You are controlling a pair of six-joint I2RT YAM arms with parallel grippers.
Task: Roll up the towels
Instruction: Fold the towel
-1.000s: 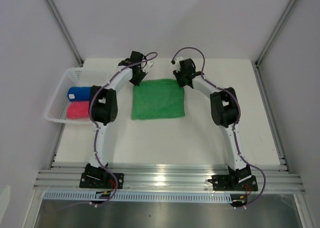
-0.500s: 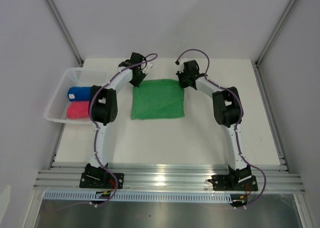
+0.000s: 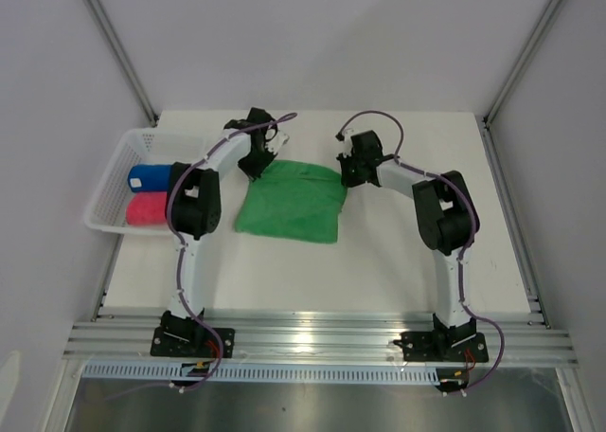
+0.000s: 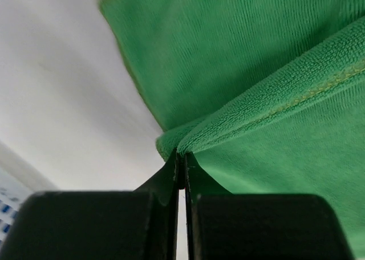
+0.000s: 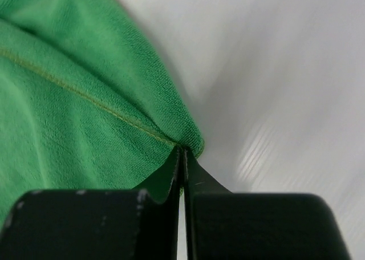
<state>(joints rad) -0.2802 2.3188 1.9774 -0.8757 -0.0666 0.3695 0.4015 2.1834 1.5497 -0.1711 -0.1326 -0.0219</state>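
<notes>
Close at the wrists, the left gripper (image 4: 181,157) and the right gripper (image 5: 181,151) each have their black fingers clamped on a stitched corner of the green towel (image 3: 289,205). The overhead view hides both grips under the wrist housings. Only from above does the cloth's lie show: skewed on the white table (image 3: 379,261), near edge free, far corners at the grippers. Well apart to the left, a white mesh basket (image 3: 104,181) holds the rolled pink towel (image 3: 147,210), with the rolled blue towel (image 3: 150,176) behind it. The left arm's elbow covers the basket's right rim.
</notes>
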